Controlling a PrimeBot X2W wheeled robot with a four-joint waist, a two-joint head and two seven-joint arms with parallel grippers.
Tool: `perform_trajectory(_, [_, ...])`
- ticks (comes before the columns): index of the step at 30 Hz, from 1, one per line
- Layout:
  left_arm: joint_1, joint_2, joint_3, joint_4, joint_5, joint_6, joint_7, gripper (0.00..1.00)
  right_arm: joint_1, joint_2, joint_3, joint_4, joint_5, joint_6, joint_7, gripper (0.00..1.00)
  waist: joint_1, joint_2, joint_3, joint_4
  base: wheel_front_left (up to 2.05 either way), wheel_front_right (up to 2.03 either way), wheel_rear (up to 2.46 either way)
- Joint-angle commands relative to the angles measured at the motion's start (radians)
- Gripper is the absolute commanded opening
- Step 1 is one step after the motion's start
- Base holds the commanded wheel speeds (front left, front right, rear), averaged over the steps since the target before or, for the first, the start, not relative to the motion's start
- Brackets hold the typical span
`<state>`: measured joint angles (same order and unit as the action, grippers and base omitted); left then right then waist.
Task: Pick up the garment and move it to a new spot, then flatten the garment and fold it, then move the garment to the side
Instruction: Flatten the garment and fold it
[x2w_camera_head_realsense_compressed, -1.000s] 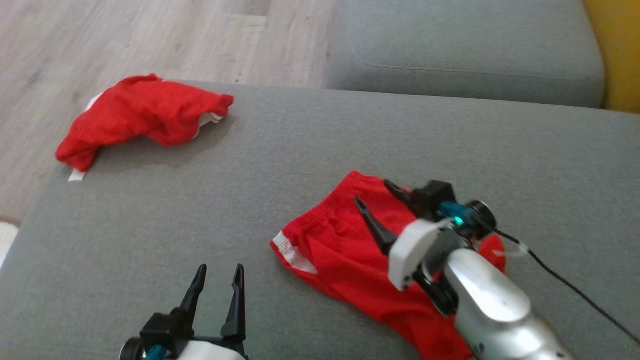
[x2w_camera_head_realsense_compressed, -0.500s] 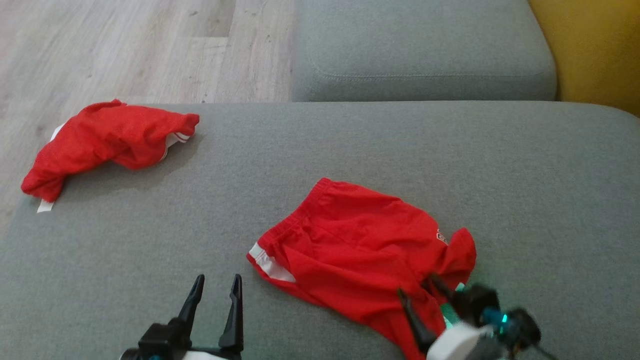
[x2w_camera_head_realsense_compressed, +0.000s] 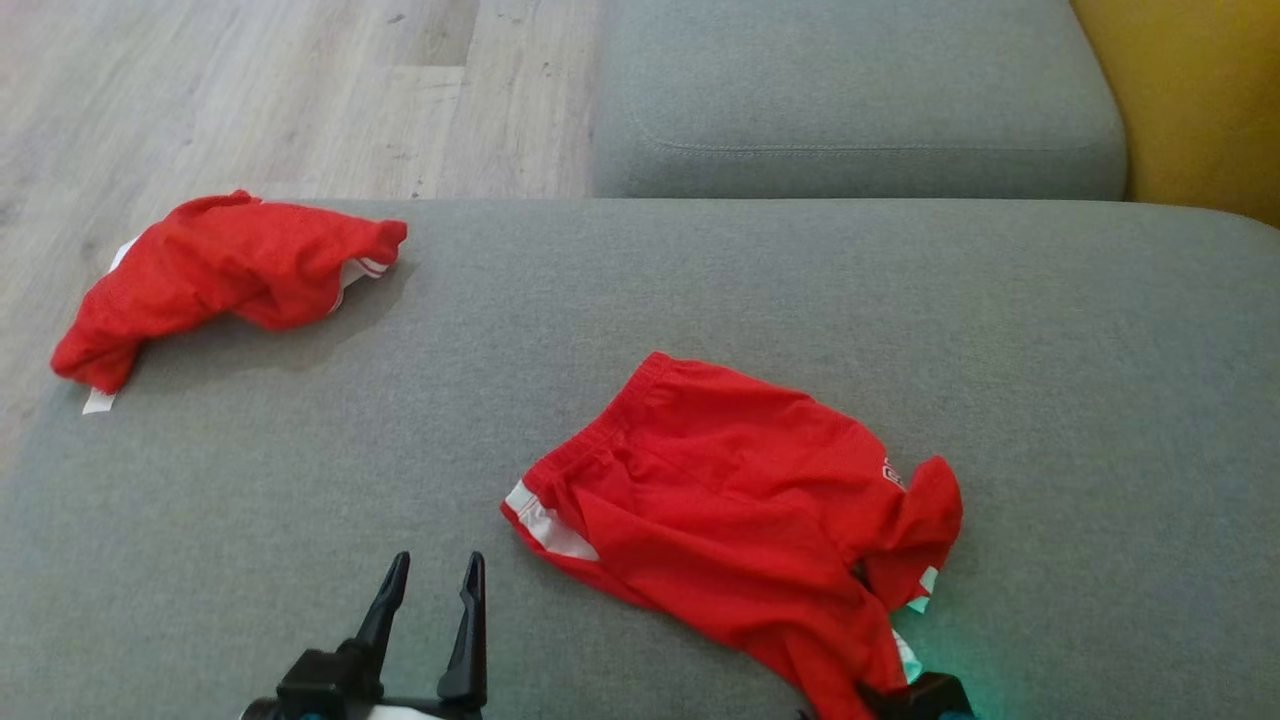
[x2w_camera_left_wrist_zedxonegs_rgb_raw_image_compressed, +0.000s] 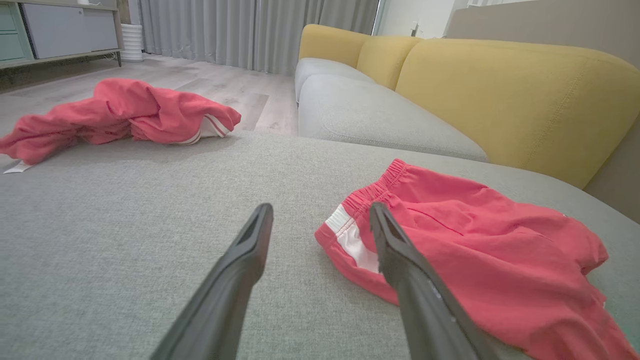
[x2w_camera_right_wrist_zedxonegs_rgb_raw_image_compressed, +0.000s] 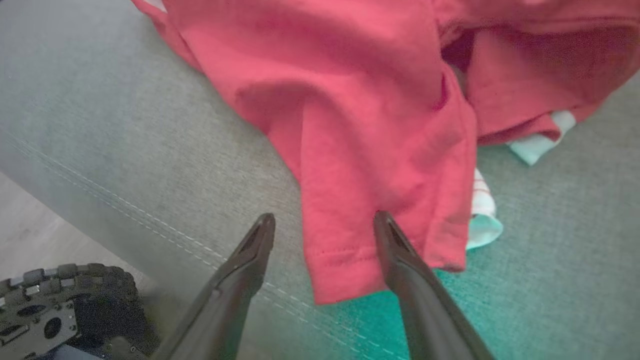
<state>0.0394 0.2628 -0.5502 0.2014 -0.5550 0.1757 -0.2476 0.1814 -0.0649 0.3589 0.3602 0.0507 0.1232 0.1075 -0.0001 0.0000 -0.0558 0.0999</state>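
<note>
Judging by the lay of things, somewhere early in the flattening step. Can see the red shorts (x2w_camera_head_realsense_compressed: 740, 500) lying loose on the grey sofa cushion (x2w_camera_head_realsense_compressed: 300, 480), just ahead and to the right of the left gripper (x2w_camera_head_realsense_compressed: 437, 560), with the white-striped waistband corner nearest its right finger and apparently clear of it. Holding nothing there: jaws spread wide, empty, low over the cushion. Same for the right gripper (x2w_camera_right_wrist_zedxonegs_rgb_raw_image_compressed: 325, 217): jaws wide apart and empty, straddling the hem of one leg from just above (whether grazing the cloth, cannot tell). Lying mostly spread but not flat: broad creases across the front, and the part ahead and to the right of the right gripper bunched and folded over itself, with pale trim on show. Reads as the pick-up and move to a new spot probably done, though cannot confirm that from here. Left to do: smoothing out the bunched leg and the creases, folding, then shifting the shorts to the side. Worth noting a second red garment (x2w_camera_head_realsense_compressed: 230, 270) crumpled far ahead and to the left of the left gripper, at the cushion's edge by the wooden floor (x2w_camera_head_realsense_compressed: 300, 90), well apart from the shorts.
</note>
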Motion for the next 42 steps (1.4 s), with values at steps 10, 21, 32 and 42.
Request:
perform_trajectory(10, [-0.044, 0.023, 0.029, -0.042, 0.0, 0.012, -0.002, 1.0, -0.147, 0.01, -0.026, 0.138, -0.033, 0.008, -0.047, 0.0, 0.0001, 0.0, 0.011, 0.027, 0.0, 0.0, 0.0])
perform_trajectory(21, [-0.038, 0.02, 0.033, -0.044, -0.007, 0.019, -0.005, 1.0, -0.194, -0.011, -0.084, -0.109, 0.031, 0.008, -0.009, 0.0, 0.0001, 0.0, 0.01, 0.002, 0.0, 0.0, 0.0])
perform_trajectory(32, [-0.064, 0.013, 0.028, -0.037, -0.005, 0.01, -0.006, 1.0, -0.359, -0.093, -0.15, -0.127, 0.07, 0.008, 0.128, 0.0, 0.0001, 0.0, 0.04, 0.042, 0.0, 0.0, 0.0])
perform_trajectory(42, [-0.084, 0.006, 0.023, -0.026, -0.003, 0.003, -0.008, 1.0, -0.516, -0.146, -0.184, 0.143, 0.068, 0.008, 0.119, 0.4, 0.0001, 0.0, 0.067, 0.082, 0.0, 0.0, 0.0])
